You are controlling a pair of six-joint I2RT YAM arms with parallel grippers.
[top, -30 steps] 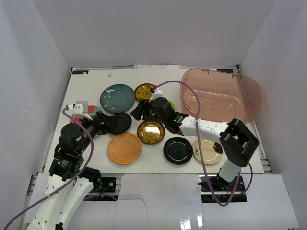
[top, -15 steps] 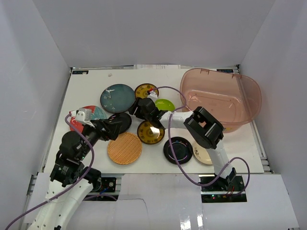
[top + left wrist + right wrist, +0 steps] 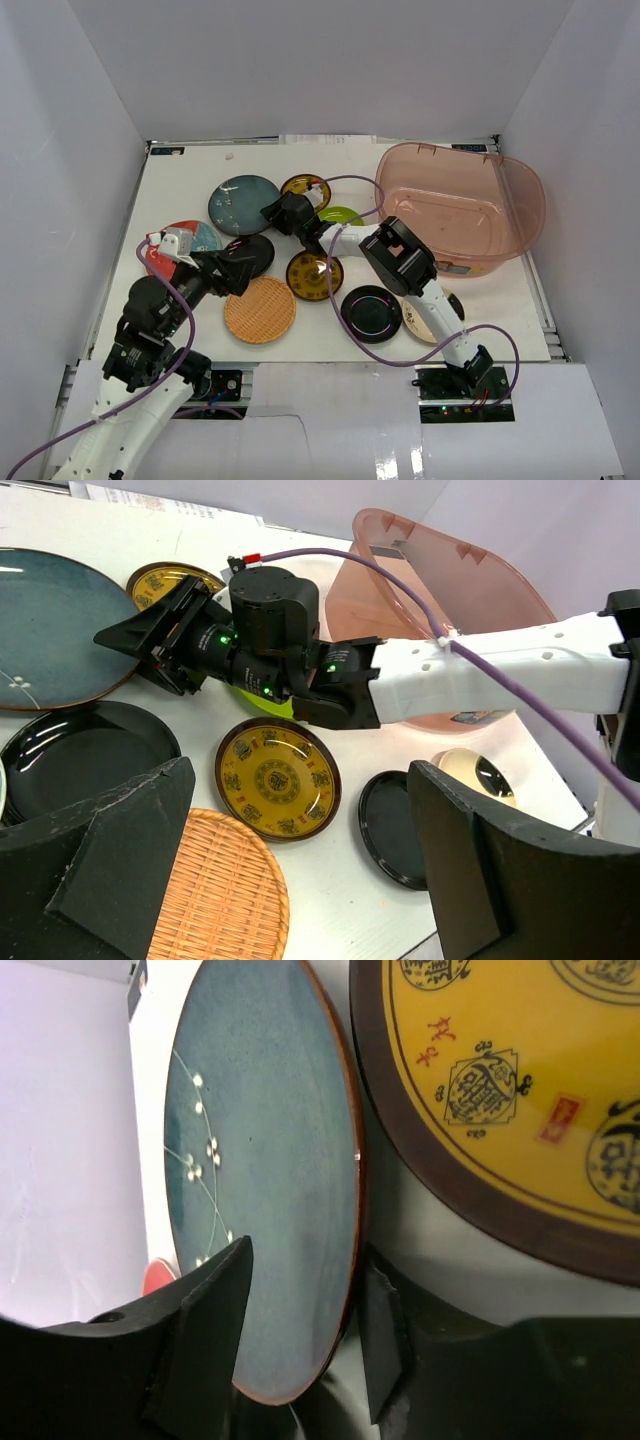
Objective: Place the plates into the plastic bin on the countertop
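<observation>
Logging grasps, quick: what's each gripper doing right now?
Left gripper: open, empty.
Right gripper: closing, jaws astride the rim of the teal plate.

R fingers (image 3: 205,1345) now astride teal plate (image 3: 270,1160)

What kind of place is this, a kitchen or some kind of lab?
Probably a robot test cell, not a kitchen: plain white walls box in a white table, two arms sit at its near edge, and plates lie beside a bin.
</observation>
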